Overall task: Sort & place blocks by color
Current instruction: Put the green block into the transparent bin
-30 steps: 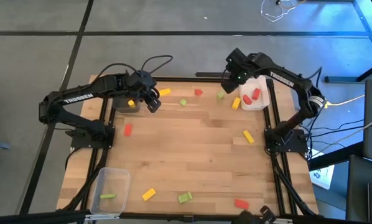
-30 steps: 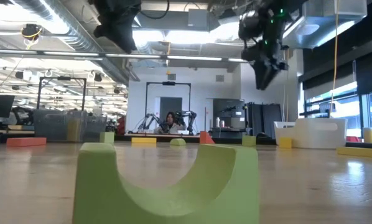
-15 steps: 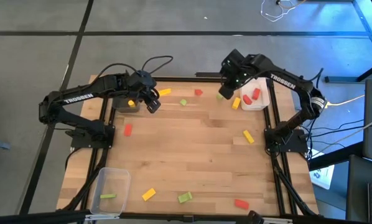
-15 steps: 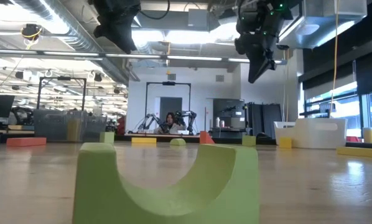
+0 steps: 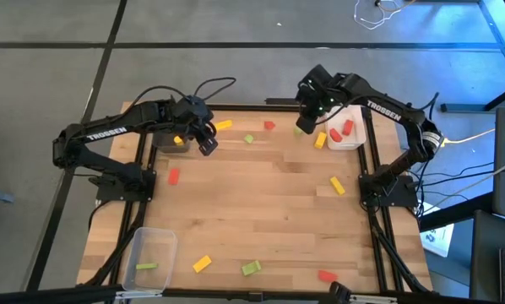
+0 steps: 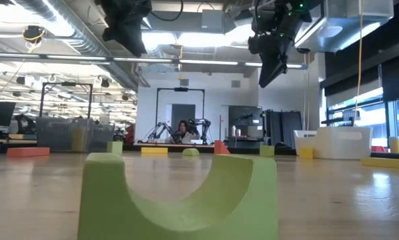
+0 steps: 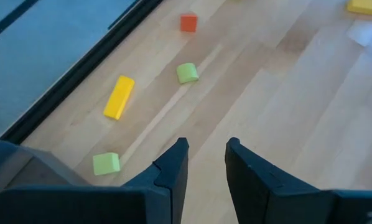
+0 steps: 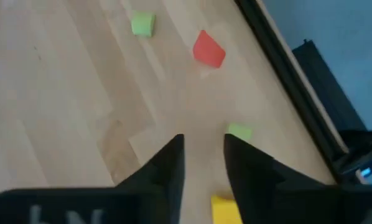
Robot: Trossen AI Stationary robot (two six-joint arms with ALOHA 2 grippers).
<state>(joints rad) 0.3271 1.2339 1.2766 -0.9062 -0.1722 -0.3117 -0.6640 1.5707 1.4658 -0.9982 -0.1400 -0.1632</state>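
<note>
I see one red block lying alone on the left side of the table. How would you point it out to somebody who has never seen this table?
Start at the dark grey tray at the wooden table's far-left corner, under the left arm. Come a little way toward the near edge, along the left side, and there lies the red block. No other block lies close to it, and the other red pieces lie at the table's far edge, in the white tray or near the front edge.

Left gripper (image 5: 209,143) hangs above the table's far left, fingers (image 7: 173,163) slightly apart, nothing between them. Right gripper (image 5: 306,121) hangs raised over the far right, tilted down, fingers (image 8: 168,163) slightly apart, empty.
</note>
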